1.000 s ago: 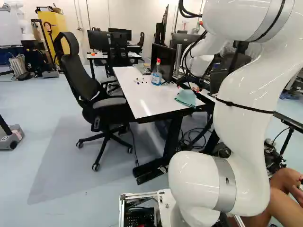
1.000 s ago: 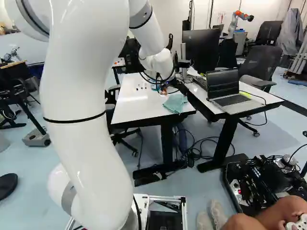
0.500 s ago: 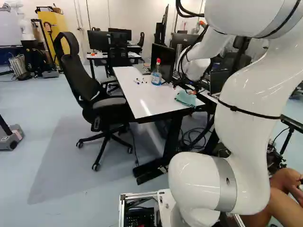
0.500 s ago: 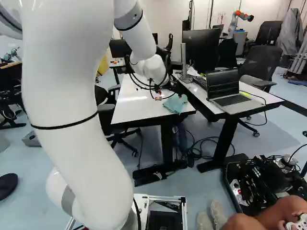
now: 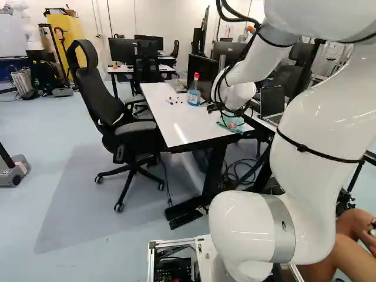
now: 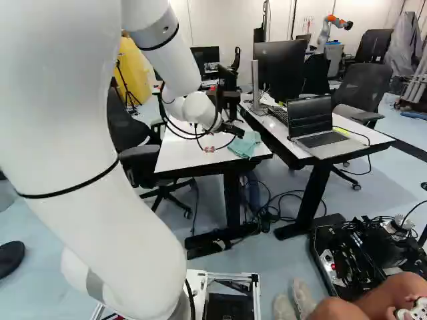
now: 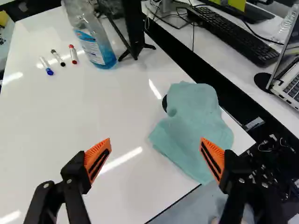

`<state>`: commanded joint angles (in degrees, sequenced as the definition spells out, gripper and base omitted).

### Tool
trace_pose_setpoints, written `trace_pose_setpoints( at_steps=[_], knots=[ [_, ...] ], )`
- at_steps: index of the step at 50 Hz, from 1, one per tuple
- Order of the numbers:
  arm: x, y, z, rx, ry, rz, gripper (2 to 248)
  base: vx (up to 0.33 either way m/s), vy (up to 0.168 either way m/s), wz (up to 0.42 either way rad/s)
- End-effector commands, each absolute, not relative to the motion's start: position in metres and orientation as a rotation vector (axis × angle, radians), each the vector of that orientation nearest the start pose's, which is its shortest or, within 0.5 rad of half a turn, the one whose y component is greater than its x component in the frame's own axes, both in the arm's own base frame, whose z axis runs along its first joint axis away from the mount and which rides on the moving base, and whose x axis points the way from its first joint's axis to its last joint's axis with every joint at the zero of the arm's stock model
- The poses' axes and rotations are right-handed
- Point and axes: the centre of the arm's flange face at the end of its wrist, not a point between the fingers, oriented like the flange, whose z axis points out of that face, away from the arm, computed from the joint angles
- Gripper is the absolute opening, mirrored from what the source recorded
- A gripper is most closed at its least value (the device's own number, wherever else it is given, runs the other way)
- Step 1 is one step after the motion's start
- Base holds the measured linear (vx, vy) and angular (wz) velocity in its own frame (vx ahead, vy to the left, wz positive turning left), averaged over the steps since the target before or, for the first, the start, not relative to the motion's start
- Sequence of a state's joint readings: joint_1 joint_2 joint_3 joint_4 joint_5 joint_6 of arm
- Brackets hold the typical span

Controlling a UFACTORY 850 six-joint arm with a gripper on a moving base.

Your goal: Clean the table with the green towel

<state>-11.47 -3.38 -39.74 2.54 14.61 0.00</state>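
wrist view: gripper (image 7: 155, 145) wide open, green towel (image 7: 194, 123) ungripped near table (image 7: 88, 109) corner. step seems approach; next, centre over towel, lower, close on cloth.

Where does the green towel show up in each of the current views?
Wrist view: ahead of the gripper, at a corner of the white table; one orange pad overlaps the towel.
Left base view: right of the middle, partly hidden by the arm's end and cables.
Right base view: just right of the middle, at the table's near corner.
Shared landmark: the laptop, on the neighbouring desk.
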Motion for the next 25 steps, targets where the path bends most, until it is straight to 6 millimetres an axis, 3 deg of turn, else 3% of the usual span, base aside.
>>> trace_pose_setpoints(
  at_steps=[25],
  knots=[
    [0.386, -0.046, 0.413, -2.774, 0.204, -1.581, 247, 0.0, 0.0, 0.0]
  ],
)
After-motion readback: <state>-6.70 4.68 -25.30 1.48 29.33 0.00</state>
